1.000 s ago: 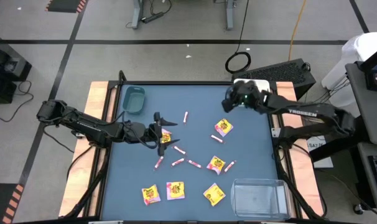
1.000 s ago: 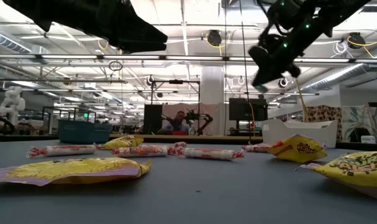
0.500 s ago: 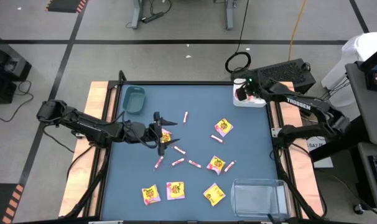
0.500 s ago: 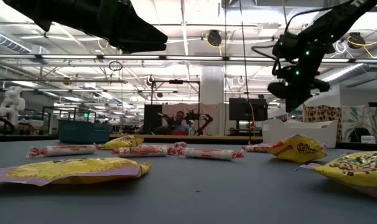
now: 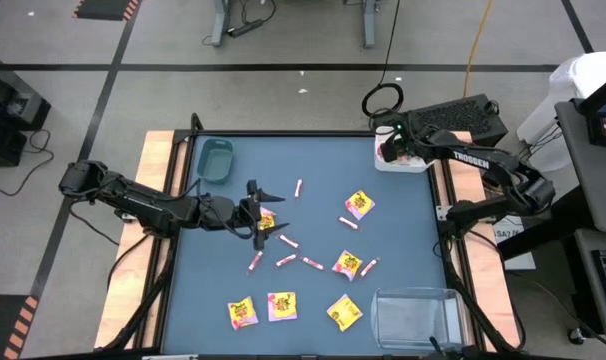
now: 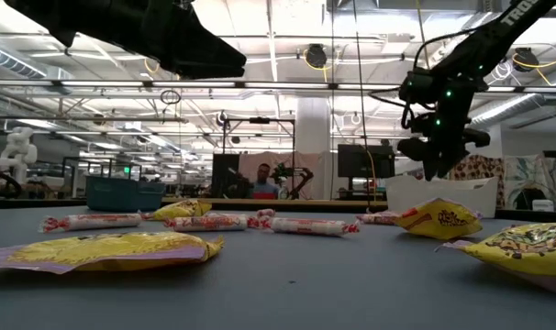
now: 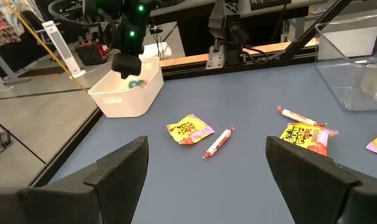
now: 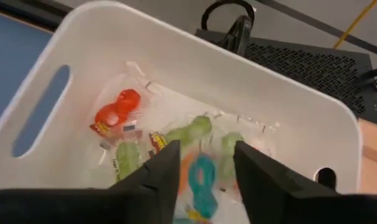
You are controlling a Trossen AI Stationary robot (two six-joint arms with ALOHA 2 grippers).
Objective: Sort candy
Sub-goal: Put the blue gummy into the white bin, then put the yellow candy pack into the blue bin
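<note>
Beneath the left hand (image 5: 268, 212), entry one: what is listed? (Clerk)

One yellow packet (image 5: 266, 221), lying directly under the hand, whose fingers are spread wide and empty. Ahead of it in the wrist view are a pink-white stick (image 7: 218, 142) and another yellow packet (image 7: 188, 129), both flat on the bench (image 5: 323, 160). The teal bin (image 5: 215, 160) sits off to that hand's side, near the bench corner. (Checker)

Entry two, mid-bench? (Clerk)

Loose candy, unsorted and well apart from both hands: more sticks (image 5: 312, 264) and yellow packets (image 5: 347, 264), plus three packets (image 5: 281, 306) beside the clear bin (image 5: 378, 300). (Checker)

Entry three, right hand (image 8: 204, 180)? (Clerk)

It is poised above the white bin (image 8: 176, 43). Its fingers are parted, with a teal-wrapped piece (image 8: 203, 176) in the gap, not plainly touching either finger. Below the hand, on the bin floor, lie a red piece (image 8: 117, 109) and green pieces (image 8: 191, 130). (Checker)

Hazards? (Clerk)

On the left, the packet is thin and flat. A descent that is too shallow may close on nothing, while one that is too deep may scrape the bench or skid the packet aside. On the right, the wrapper may cling to a finger and ride out of the bin when the arm lifts away. The hand is also close to the bin wall, so a sideways exit could nudge the bin. (Checker)
</note>
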